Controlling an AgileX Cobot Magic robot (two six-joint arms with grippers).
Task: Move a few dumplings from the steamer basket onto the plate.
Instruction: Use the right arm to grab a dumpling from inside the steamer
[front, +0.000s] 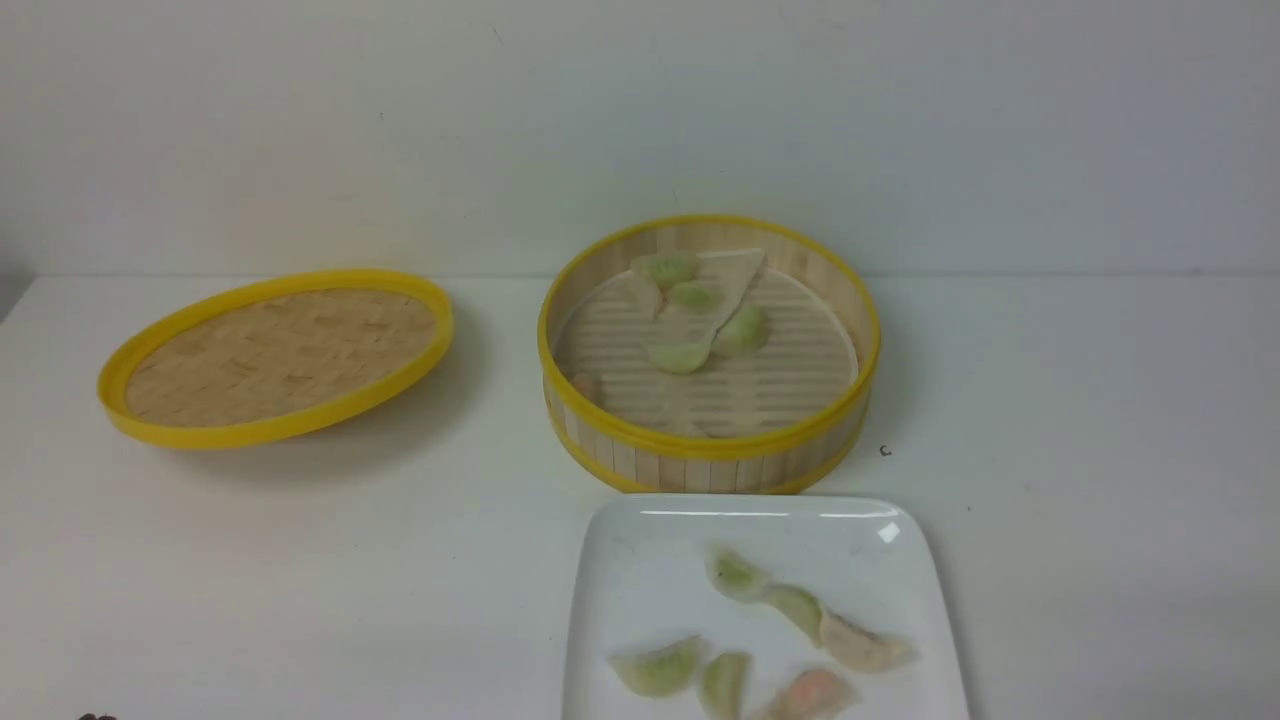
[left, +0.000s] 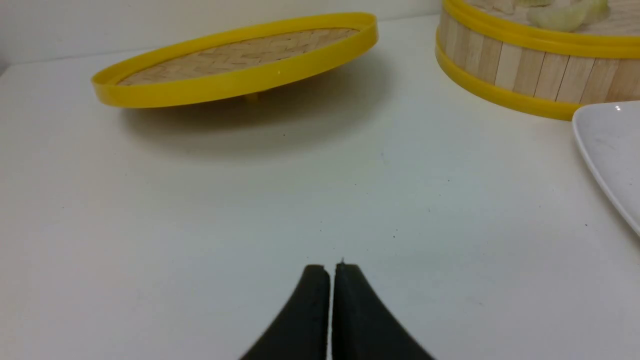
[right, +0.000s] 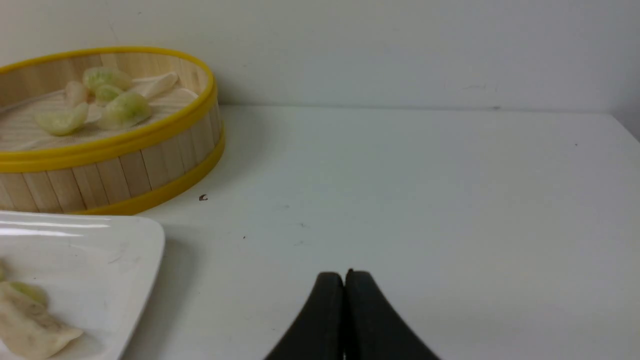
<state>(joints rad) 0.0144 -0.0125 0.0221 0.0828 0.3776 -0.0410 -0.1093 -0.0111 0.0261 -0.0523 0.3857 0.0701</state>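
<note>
Already six dumplings (front: 660, 668) lie on the plate (front: 650, 560), which sits at the desk's (front: 1050, 500) near edge, just in front of the basket (front: 700, 445) in the middle. The lid (front: 280, 355) lies tilted toward the left edge. The left pincer (left: 330, 270) and right pincer (right: 344, 277) are both closed with nothing between their tips, low over bare desk. Four or so green dumplings sit huddled toward the basket's far wall, touching one another and a pale folded sheet (front: 735, 275). A pinch there could lift two at once, drag the sheet, or tear a soft skin. Coming in low could knock the basket's rim and shove it against the plate. A drop onto the crowded plate may land on a neighbour.
</note>
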